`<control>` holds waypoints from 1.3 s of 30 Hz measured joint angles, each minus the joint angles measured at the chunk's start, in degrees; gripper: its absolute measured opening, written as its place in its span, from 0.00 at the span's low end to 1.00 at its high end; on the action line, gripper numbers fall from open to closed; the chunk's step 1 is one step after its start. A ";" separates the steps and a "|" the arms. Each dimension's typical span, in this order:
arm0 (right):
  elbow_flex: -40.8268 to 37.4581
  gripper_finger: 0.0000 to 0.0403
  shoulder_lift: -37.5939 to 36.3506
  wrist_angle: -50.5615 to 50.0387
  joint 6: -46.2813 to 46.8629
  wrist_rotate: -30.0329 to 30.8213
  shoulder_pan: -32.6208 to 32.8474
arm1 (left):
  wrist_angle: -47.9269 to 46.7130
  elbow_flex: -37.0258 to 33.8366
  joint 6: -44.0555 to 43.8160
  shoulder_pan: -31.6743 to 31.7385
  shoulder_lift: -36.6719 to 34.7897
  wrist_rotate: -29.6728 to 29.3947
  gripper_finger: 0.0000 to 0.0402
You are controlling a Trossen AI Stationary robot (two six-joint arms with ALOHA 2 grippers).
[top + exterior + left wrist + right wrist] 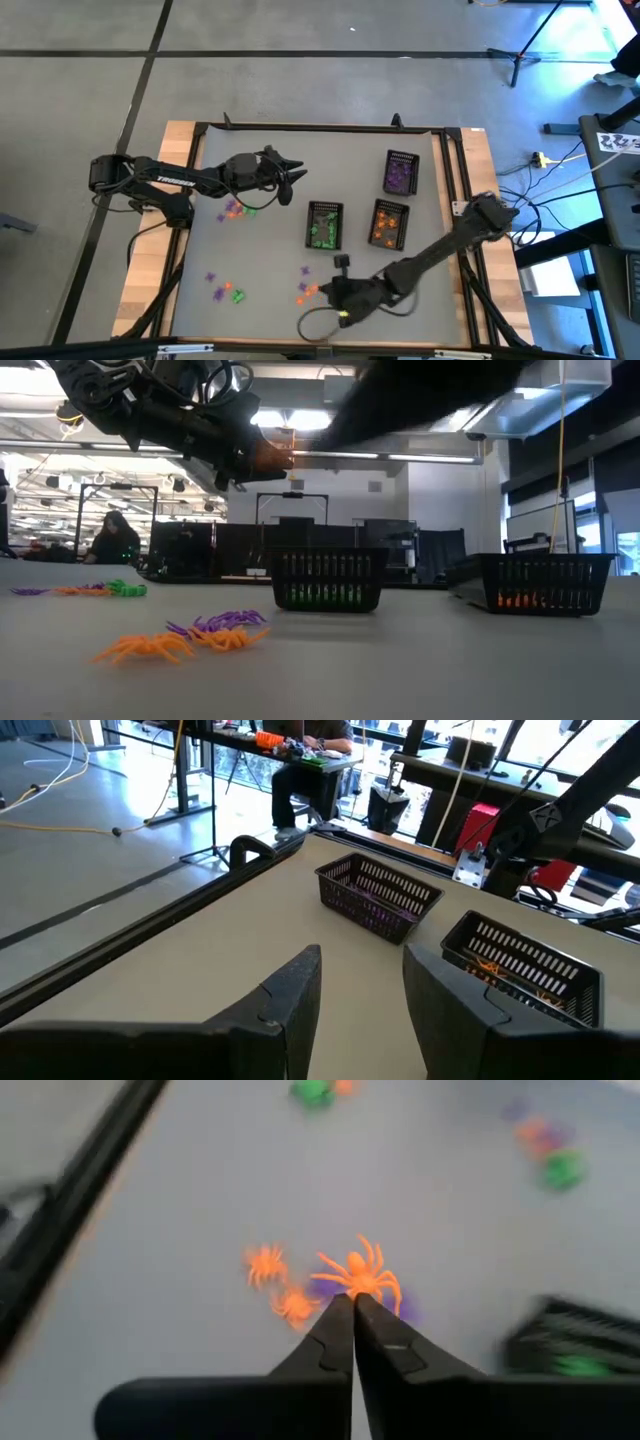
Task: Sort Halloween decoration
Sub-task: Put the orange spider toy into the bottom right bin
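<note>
Closest to us, at the front edge of the worktop (200, 250), our right pincer (353, 1302) has its fingers pressed together right at an orange spider (362, 1272). We can't really tell if a leg is pinched between the tips or if they closed just short of it. Two more orange spiders (280, 1285) sit just beside it, with a bit of purple underneath.

Biggest risk, we reckon: if the tips only caught a leg, or nothing at all, the spider could drop on the way to a basket. Lifting could also drag a neighbour along, since those legs look easy to tangle.

A bit farther along the front edge there's another small scatter of purple and green trinkets (225, 290). Mid-worktop sit the green basket (323, 225) and the orange basket (390, 222), side by side. The orange one is presumably where our spider belongs, so it's a short trip.

Off to the other side, a mixed pile (238, 208) lies beneath the left arm. Our left pincer (360, 985) hovers above the worktop with its fingers apart, holding nothing.

Farthest back is the purple basket (401, 172).

For writing, there's white lettering on the left arm in the high view, but we can't read it. No other labels we can make out.
</note>
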 joint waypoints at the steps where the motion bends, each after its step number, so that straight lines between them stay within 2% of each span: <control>1: 0.01 0.01 -1.66 -1.55 0.08 2.18 1.06 | 0.10 0.00 0.00 0.00 0.00 -0.01 0.34; 6: -0.60 0.01 -8.75 -10.25 2.00 15.05 6.91 | 0.01 0.00 0.00 0.00 -0.01 0.00 0.34; 10: -5.98 0.00 -15.00 -16.10 9.34 24.06 10.34 | -0.04 0.00 0.00 0.01 0.00 0.00 0.34; 15: -20.25 0.00 -25.28 -16.79 22.83 25.84 10.41 | -0.05 0.00 0.00 0.00 0.00 0.00 0.34; 19: -33.67 0.00 -34.85 -14.94 32.08 29.13 9.74 | -0.04 0.00 0.00 0.00 0.00 0.00 0.34; 22: -40.48 0.00 -42.69 -13.80 38.45 32.31 9.80 | -0.06 0.00 0.00 0.02 0.00 0.00 0.34; 26: -46.55 0.00 -50.28 -13.66 43.91 29.89 9.74 | -0.06 0.00 0.00 0.01 0.00 0.00 0.34; 30: -49.42 0.02 -52.48 -13.88 47.34 26.96 9.78 | -0.08 0.00 0.00 0.02 0.00 0.00 0.34; 34: -49.69 0.11 -51.88 -13.72 49.27 24.30 9.78 | -0.12 0.00 0.00 0.02 -0.01 0.01 0.34; 39: -49.69 0.26 -51.68 -11.59 49.24 24.46 9.77 | -0.06 0.00 0.00 0.02 0.00 0.00 0.34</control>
